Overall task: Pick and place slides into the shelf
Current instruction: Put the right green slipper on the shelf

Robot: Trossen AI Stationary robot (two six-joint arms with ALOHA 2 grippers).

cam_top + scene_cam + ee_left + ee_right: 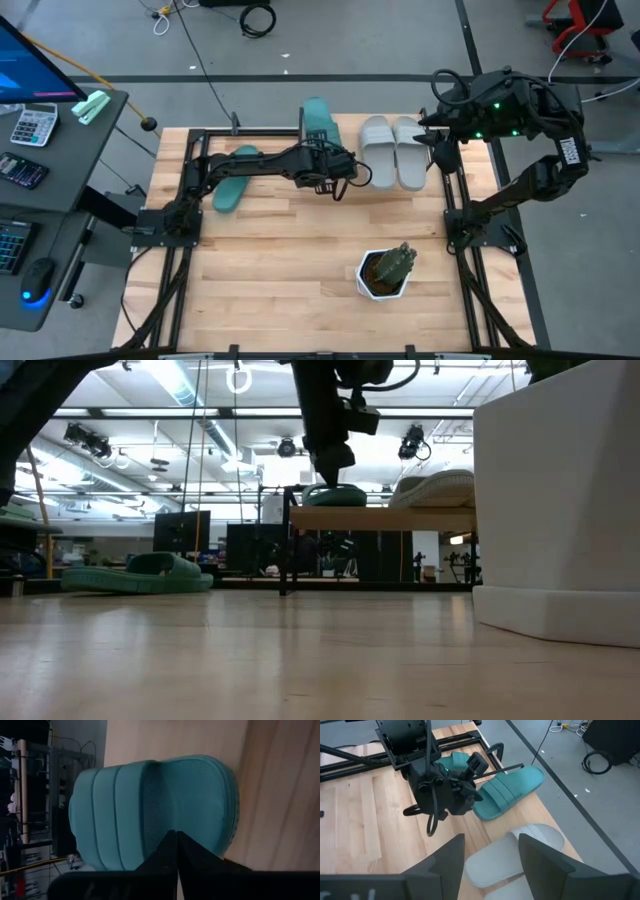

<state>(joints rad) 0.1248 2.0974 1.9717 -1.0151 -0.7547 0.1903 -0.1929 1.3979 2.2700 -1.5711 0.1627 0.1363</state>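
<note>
The left gripper [322, 178] hangs over the shelf [380, 518] at the worktop's far edge, its fingers [176, 851] pressed together with nothing between them. Directly under it lies a teal slide [155, 810], flat on the shelf's left end by the far-left part of the plank. The second teal slide [234, 182] lies on the worktop [300, 250] near its left edge, partly under the left arm, well apart from the shelf. The two grey slides [394, 152] sit side by side, touching, on the shelf's right part. The right gripper [489, 851] waits above the far-right corner of the worktop, over the grey pair, its fingers set wide and empty. A white pot with a plant [387, 272] stands toward the near right of the worktop.
</note>
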